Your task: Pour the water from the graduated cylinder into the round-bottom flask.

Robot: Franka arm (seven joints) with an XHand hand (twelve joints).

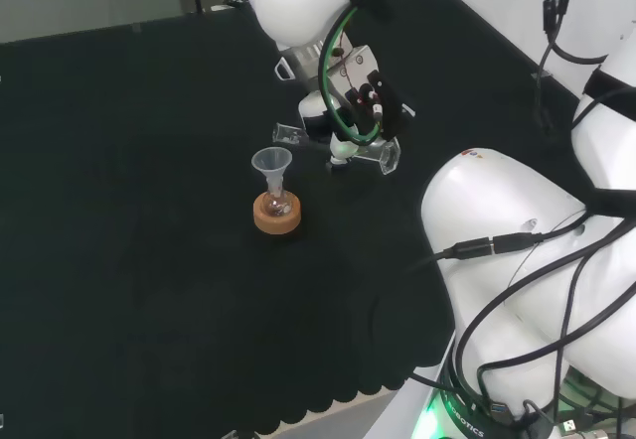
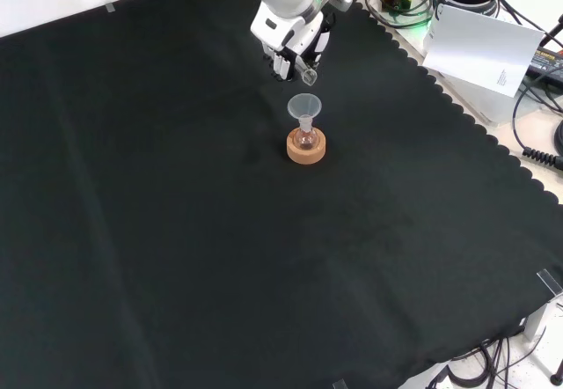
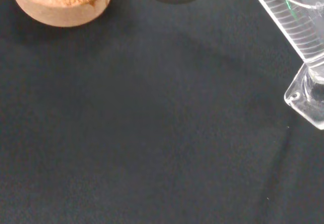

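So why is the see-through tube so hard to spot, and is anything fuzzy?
In the head view the clear graduated cylinder nearly vanishes against the black cloth; only pale edge glints show beside the hand. In the wrist view its printed lines and base are crisp, while the cork stand looks slightly soft.

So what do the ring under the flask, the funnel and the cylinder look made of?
Stand ring: cork, tan, matte and speckled. Funnel: translucent and cloudy, probably plastic. Graduated cylinder: clear, glossy, with printed marks and a moulded-looking foot; glass or plastic, can't tell.
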